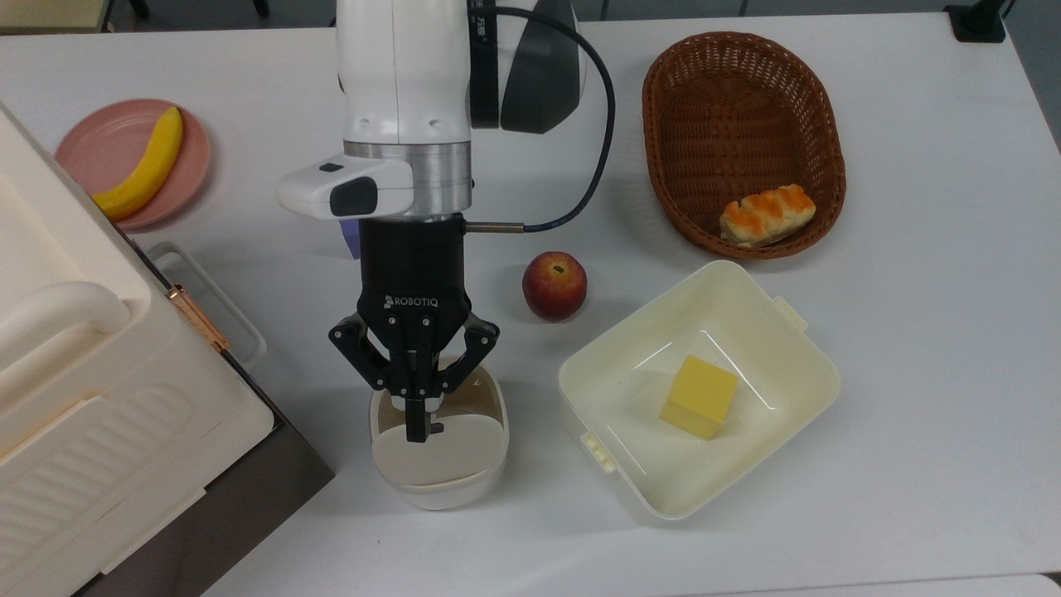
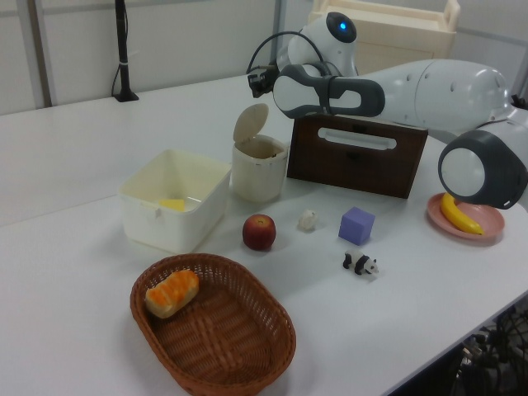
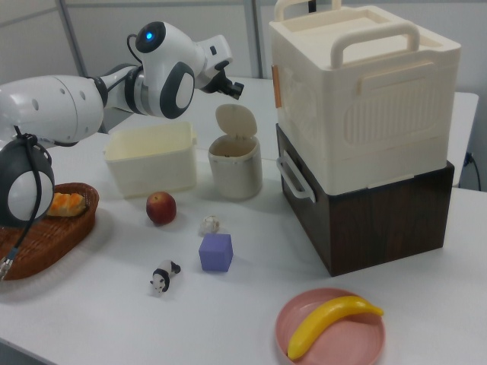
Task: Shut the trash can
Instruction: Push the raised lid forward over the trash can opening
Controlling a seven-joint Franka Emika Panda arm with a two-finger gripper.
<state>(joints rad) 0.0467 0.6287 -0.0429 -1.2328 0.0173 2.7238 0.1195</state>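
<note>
Top view: trash can (image 1: pixel 438 448) sits on the tabletop (image 1: pixel 912 332) w/ lid (image 1: pixel 439 452) up, so closing isn't done yet; pincer (image 1: pixel 415 431) hangs over it, fingers pinched narrow, nothing held. Left view: trash can, cream w/ lid standing upright, is between the pale tub (image 2: pixel 175 210) and brown box (image 2: pixel 356 165). Right view: same, lid tilted back, apple (image 3: pixel 160 207) near the can.

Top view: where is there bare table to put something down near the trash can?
Free: the strip below the trash can and tub, and the patch between apple and basket. Crowded: the appliance hems the bin's left in the top view, and the gripper hangs over it.
</note>
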